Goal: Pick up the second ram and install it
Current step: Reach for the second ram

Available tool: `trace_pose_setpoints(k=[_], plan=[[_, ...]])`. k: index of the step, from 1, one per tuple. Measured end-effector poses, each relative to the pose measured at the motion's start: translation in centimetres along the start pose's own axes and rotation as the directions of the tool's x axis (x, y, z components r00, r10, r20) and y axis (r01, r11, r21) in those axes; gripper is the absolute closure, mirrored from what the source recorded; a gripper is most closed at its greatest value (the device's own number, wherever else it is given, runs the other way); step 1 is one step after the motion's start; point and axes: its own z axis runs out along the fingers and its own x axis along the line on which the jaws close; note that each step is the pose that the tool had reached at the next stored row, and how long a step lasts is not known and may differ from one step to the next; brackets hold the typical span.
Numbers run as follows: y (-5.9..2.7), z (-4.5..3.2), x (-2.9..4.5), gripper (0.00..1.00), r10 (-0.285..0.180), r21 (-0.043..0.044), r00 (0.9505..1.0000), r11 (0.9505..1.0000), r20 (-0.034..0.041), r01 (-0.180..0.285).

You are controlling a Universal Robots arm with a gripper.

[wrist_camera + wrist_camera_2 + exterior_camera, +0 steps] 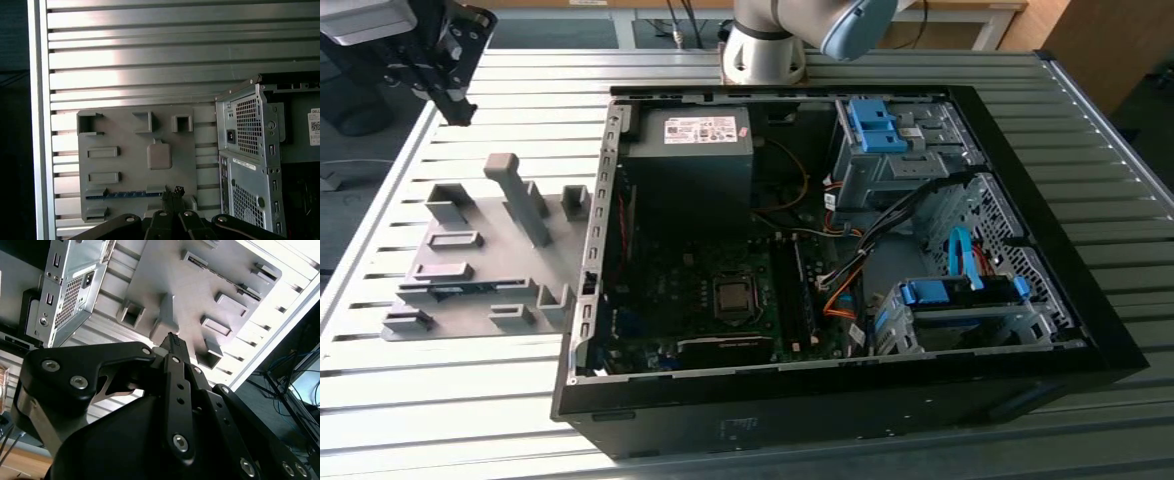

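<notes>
Second ram (122, 194) well apart from gripper (173, 191)

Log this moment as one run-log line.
end effector: shut, empty, raised clear of gray fixture | second ram: lying in gray fixture, untouched | install: not done

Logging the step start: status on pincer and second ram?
Pincer shut, empty, hovering above table. Second ram lying in grey fixture tray, untouched. Nothing in the way.
</notes>
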Motion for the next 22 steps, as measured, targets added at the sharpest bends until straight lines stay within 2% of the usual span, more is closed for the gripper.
trace_pose_setpoints(k=[9, 10, 12, 13, 19, 22], plan=[[0.0, 0.01, 0.03, 0.89, 0.0, 0.0, 1.0, 1.0, -0.002, 0.0], [0.0, 0.0, 0.01, 0.89, 0.0, 0.001, 0.9999, 1.0, -0.0107, 0.0], [0.0, 0.01, -0.02, 0.89, 0.002, 0.0037, 0.999, 1.0, -0.0451, -0.002], [0.0, 0.04, -0.01, 0.89, 0.002, 0.004, 0.9987, 1.0, -0.051, -0.002], [-0.89, 0.13, 0.49, 0.89, -0.004, 0.004, 0.9986, 1.0, -0.0518, 0.004], [-1.13, 0.2, 1.12, 0.89, -0.008, 0.0039, 0.9986, 1.0, -0.0521, 0.008]])
